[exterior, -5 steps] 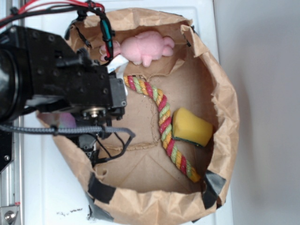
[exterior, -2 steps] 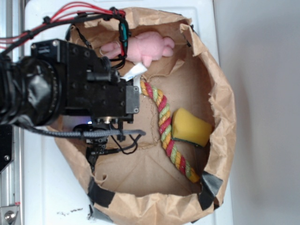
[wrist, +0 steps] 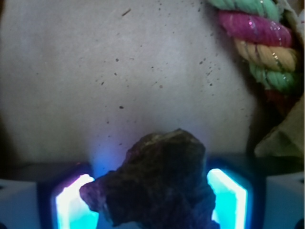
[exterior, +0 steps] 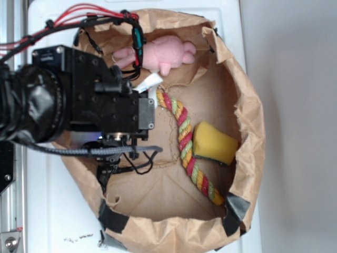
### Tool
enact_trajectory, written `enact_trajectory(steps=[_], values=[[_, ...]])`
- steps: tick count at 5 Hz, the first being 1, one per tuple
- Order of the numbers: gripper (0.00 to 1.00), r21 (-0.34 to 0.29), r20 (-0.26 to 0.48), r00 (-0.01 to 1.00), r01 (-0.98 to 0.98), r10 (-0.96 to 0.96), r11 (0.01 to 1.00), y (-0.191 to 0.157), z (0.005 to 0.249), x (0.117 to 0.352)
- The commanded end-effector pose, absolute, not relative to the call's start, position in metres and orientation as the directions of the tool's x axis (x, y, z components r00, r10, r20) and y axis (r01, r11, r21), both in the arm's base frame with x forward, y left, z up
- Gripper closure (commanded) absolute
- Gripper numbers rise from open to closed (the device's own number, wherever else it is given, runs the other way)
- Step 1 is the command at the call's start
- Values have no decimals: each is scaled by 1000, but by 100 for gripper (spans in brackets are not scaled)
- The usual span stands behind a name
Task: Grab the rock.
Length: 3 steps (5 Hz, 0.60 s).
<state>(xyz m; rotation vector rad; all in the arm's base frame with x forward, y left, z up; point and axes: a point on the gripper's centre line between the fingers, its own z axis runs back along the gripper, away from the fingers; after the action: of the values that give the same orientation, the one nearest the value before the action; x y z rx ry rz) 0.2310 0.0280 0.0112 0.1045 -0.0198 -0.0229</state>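
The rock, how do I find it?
Look inside the brown paper bag, under the black robot arm; the wrist view shows the rock between the gripper's glowing blue fingers. It is dark and lumpy, unlike the striped rope.

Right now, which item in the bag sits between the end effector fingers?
The rock, dark and lumpy, between the lit fingers. The rope, sponge and pink plush lie apart.
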Motion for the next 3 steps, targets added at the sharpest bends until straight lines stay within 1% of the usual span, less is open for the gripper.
enact_trajectory(steps=[1,2,3], values=[[100,98,47,999,-14,9,995,29,14,243],[100,74,36,999,-38,36,997,31,19,246],[100,17,70,995,-70,69,997,33,45,250]])
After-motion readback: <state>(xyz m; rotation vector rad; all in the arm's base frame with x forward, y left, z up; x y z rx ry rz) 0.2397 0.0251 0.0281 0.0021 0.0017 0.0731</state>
